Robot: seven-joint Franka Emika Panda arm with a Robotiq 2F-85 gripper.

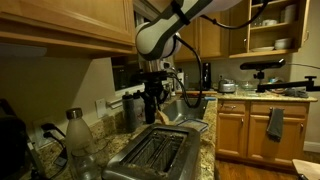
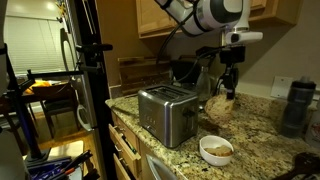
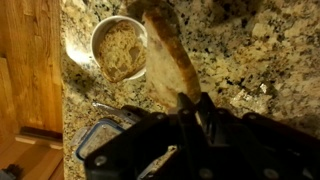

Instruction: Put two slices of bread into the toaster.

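Observation:
In the wrist view a tan, rough slice of bread (image 3: 165,55) stands on edge between my fingers, and my gripper (image 3: 190,108) is shut on its lower end above the speckled granite counter. In an exterior view the gripper (image 2: 229,82) hangs to the right of and behind the brushed-silver toaster (image 2: 165,112), with the slice of bread (image 2: 221,103) just below it near the counter. In an exterior view the toaster (image 1: 150,155) lies in the foreground with both dark slots showing and nothing in them. There the gripper (image 1: 152,102) is beyond the toaster. Another piece of bread shows in the white bowl.
A white bowl (image 3: 118,48) with pale contents sits next to the held slice; it also shows in front of the toaster's right side (image 2: 216,150). A blue-rimmed container (image 3: 100,140) lies under the wrist. A dark bottle (image 1: 77,135), a dark tumbler (image 2: 297,105) and wooden cabinets (image 3: 30,70) stand around.

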